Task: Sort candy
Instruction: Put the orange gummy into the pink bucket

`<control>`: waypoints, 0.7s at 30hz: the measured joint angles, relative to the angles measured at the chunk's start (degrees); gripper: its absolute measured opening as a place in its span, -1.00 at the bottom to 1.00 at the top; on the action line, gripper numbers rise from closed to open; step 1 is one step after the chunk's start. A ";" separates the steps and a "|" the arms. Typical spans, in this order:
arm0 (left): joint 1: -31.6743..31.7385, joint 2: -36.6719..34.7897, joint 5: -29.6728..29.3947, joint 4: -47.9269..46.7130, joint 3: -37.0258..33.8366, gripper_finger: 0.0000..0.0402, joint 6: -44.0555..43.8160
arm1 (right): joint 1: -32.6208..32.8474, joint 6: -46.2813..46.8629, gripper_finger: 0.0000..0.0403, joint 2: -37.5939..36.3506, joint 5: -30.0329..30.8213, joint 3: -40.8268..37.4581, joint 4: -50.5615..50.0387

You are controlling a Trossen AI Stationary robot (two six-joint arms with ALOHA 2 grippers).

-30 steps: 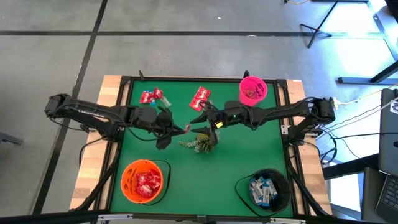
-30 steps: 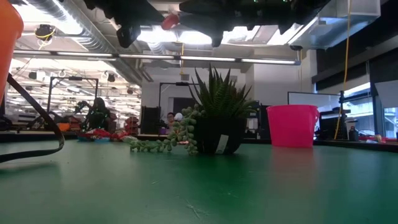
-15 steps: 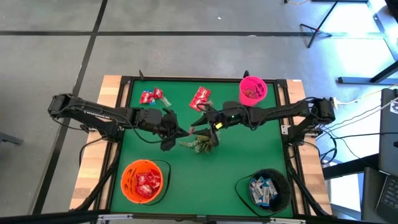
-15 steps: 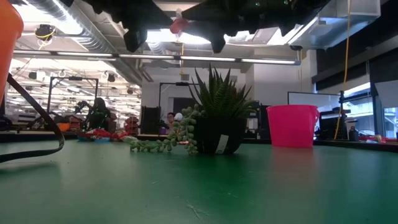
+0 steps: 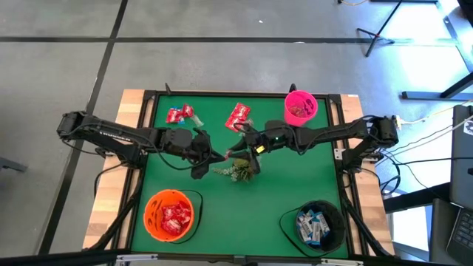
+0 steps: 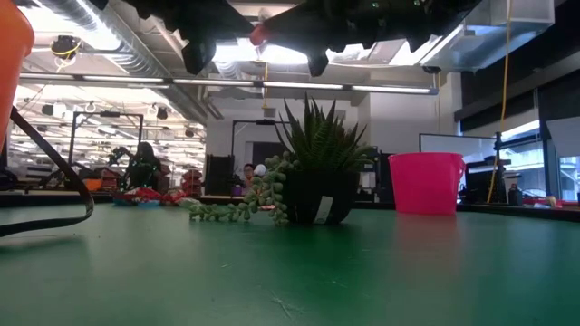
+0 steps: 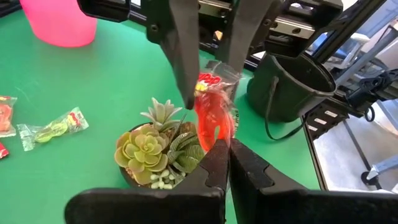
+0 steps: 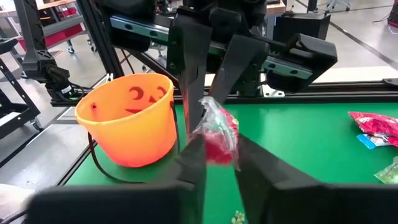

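Crinkling red clear-wrapped candy (image 7: 214, 112)

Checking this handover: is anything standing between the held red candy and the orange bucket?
Nothing visible does. The red candy hangs between the left tool and right tool, above the potted plant; bare green mat separates it from the orange bucket.

red candy (image 7: 213, 115) aloft between both jaws

A green-topped table (image 5: 295, 185) is seen from above. Both dark arms are stretched towards its middle, where the left gripper (image 5: 220, 157) and the right gripper (image 5: 235, 151) meet just above a small green leafy plant (image 5: 238, 170). Loose red wrapped candy (image 5: 238, 114) is scattered near the far edge. A pink round bucket (image 5: 300, 107), an orange round bucket (image 5: 170, 215) and a black round bucket (image 5: 315, 225) are each filled with sweets.
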 joint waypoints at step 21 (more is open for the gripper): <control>0.11 -2.86 -2.78 -1.90 -0.02 -0.31 3.46 | -0.08 -0.31 -0.95 -0.28 -1.43 0.02 -1.63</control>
